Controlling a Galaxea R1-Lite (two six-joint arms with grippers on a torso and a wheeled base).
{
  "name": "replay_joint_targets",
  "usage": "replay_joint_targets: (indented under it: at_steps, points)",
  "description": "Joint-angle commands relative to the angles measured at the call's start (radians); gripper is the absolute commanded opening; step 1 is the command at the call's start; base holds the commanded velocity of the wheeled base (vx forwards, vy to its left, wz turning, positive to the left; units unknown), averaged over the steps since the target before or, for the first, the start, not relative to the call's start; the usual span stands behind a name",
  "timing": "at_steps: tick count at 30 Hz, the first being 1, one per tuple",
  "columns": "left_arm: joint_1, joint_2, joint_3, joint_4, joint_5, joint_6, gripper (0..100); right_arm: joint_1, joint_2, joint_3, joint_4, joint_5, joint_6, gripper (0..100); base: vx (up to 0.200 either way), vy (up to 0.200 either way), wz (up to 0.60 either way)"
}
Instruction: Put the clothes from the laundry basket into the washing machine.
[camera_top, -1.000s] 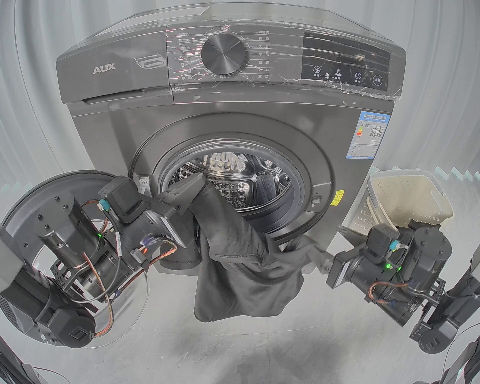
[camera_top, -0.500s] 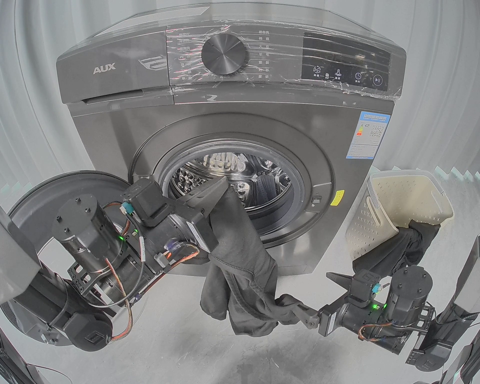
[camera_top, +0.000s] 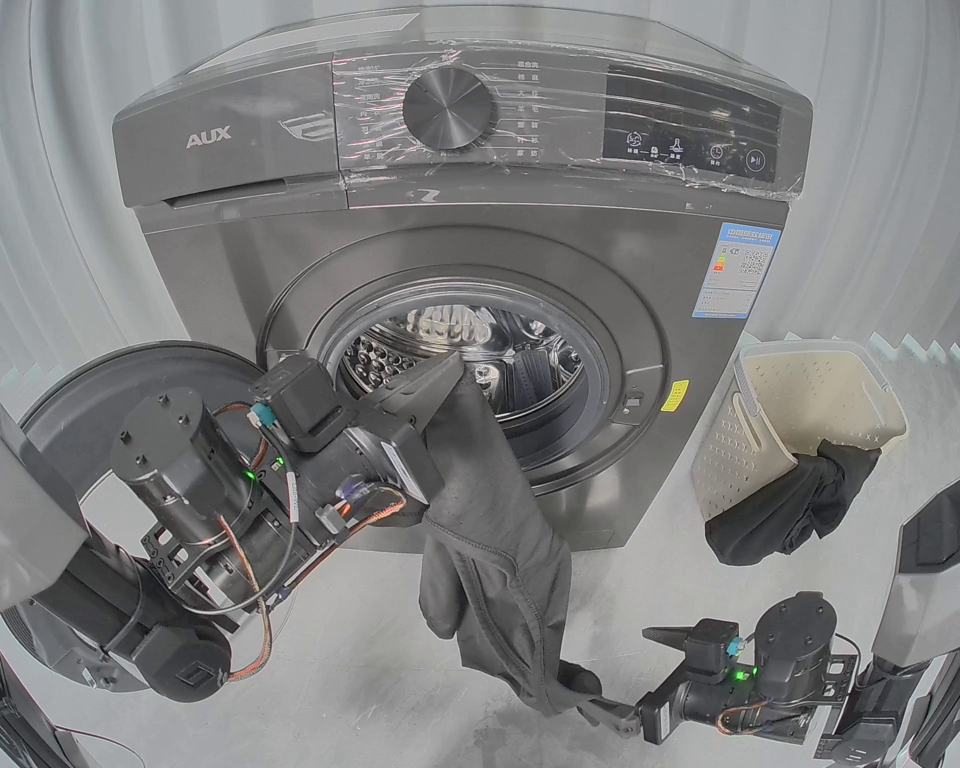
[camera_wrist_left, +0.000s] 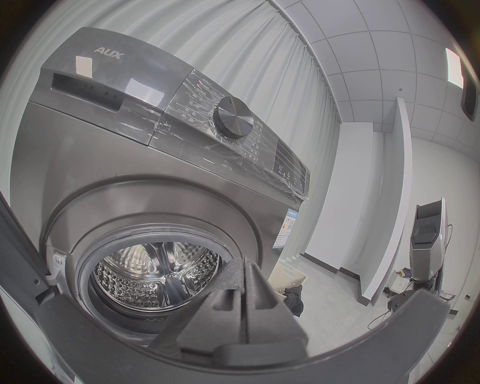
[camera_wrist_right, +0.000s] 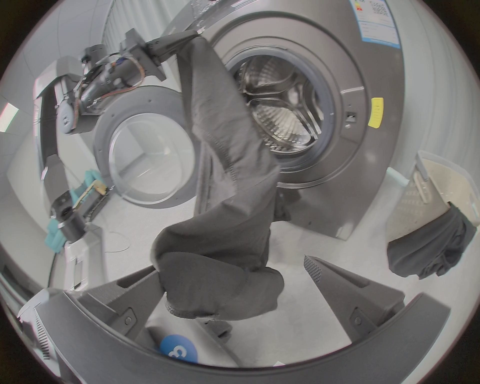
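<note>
At the mouth of the washing machine (camera_top: 450, 220), my left hand (camera_top: 440, 375) is clamped tight on the top edge of a dark garment (camera_top: 500, 540). The garment hangs down the machine's front, outside the drum (camera_top: 480, 350). Low by the floor, my right hand (camera_top: 610, 712) has its fingers spread wide, with the garment's bunched lower end resting against one of them. To the right of the machine, the laundry basket (camera_top: 800, 390) has another dark piece (camera_top: 790, 510) spilling over its rim.
</note>
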Motion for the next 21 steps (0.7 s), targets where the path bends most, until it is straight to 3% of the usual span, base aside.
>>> replay_joint_targets:
  at_steps: [1, 13, 21]
  points:
    - [0.000, -0.002, -0.008, -0.002, 0.001, -0.001, 0, 0.019, -0.002, 0.038, -0.020, 0.065, -0.002, 100, 0.000, 0.000, 0.00]
    - [-0.002, -0.010, -0.007, -0.002, 0.020, -0.002, 0, 0.008, 0.004, 0.020, -0.034, 0.061, -0.008, 100, 0.000, 0.000, 0.00]
    - [-0.043, -0.002, -0.002, 0.000, 0.007, -0.001, 0, -0.028, 0.114, -0.256, -0.035, 0.044, -0.022, 100, 0.000, 0.000, 0.00]
